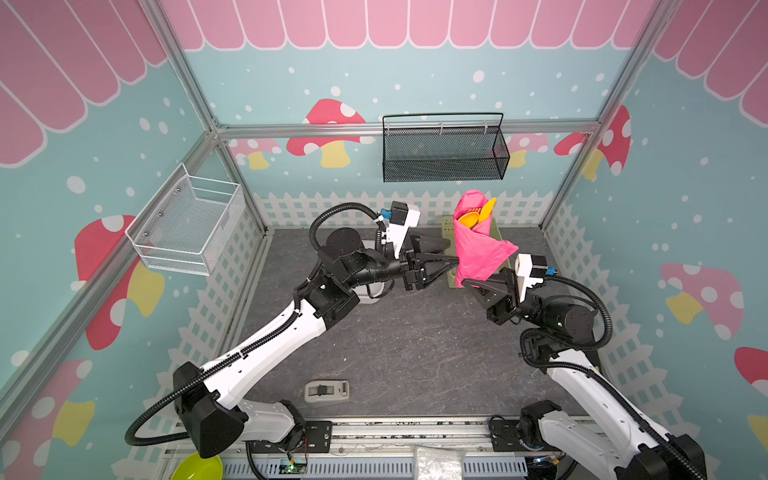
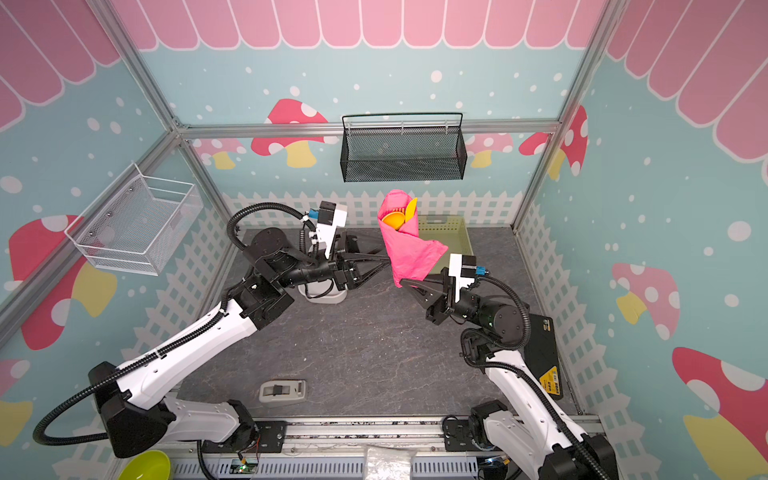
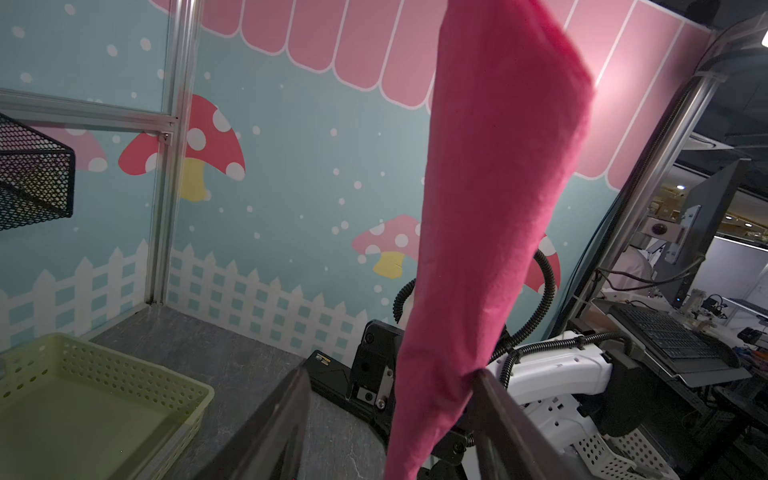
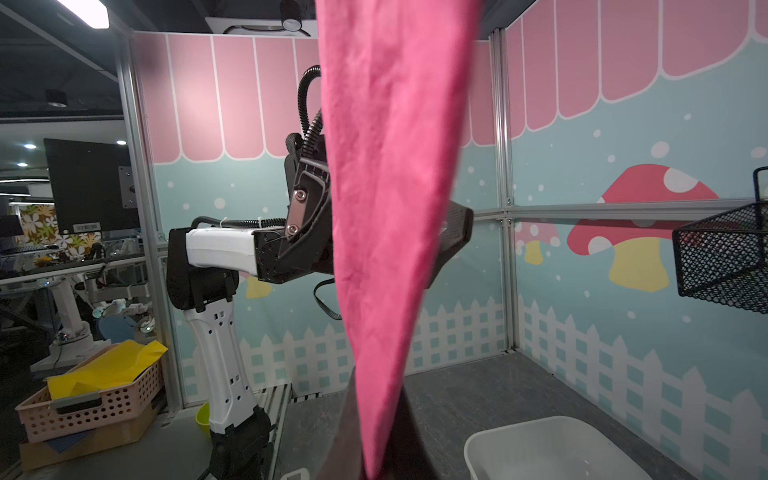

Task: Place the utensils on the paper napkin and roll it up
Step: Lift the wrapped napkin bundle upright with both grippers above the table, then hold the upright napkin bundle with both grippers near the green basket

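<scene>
The magenta paper napkin [image 1: 478,249] [image 2: 409,253] is rolled into a cone and stands upright in the air above the back of the table. The orange utensils [image 1: 478,216] [image 2: 401,217] poke out of its open upper end. My right gripper [image 1: 463,282] [image 2: 403,282] [image 4: 380,386] is shut on the cone's narrow lower tip. My left gripper [image 1: 451,255] [image 2: 384,255] [image 3: 390,374] is open. Its jaws stand on either side of the napkin's [image 3: 490,208] lower part, and one finger touches the paper. In the right wrist view the napkin [image 4: 395,187] hides most of the left gripper.
A pale green perforated basket [image 2: 453,232] [image 3: 104,365] sits on the table behind the napkin. A white bin [image 4: 540,436] lies below the left arm. A black mesh basket [image 1: 444,153] and a white wire basket [image 1: 187,220] hang on the walls. A small grey device [image 1: 326,390] lies near the front.
</scene>
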{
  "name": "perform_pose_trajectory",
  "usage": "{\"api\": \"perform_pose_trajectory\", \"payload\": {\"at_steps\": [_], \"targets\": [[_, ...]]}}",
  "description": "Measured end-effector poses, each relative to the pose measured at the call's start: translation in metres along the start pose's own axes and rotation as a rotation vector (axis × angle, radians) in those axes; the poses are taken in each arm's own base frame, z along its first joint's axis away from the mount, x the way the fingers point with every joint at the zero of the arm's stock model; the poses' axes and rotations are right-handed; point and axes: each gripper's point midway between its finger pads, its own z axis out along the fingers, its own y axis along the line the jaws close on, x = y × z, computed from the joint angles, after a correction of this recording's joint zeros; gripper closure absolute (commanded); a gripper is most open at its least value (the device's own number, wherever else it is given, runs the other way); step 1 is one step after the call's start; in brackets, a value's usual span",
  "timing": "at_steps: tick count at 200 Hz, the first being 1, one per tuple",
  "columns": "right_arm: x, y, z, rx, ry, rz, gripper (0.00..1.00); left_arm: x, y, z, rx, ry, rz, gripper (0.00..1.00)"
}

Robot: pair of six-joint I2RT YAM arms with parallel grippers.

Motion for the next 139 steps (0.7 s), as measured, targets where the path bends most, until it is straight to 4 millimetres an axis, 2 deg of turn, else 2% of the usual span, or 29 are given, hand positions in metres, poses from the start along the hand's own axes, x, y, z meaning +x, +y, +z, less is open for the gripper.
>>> {"api": "perform_pose_trajectory", "payload": {"at_steps": [75,139], "targets": [[0.002,0.007,0.001,-0.039,0.016,0.029,1.0,-0.004,-0.009,0.005,0.011,0.017,0.043,0.4],[0.005,0.011,0.002,-0.064,0.03,0.049,1.0,0.0,-0.007,0.013,0.019,0.033,0.04,0.41]]}}
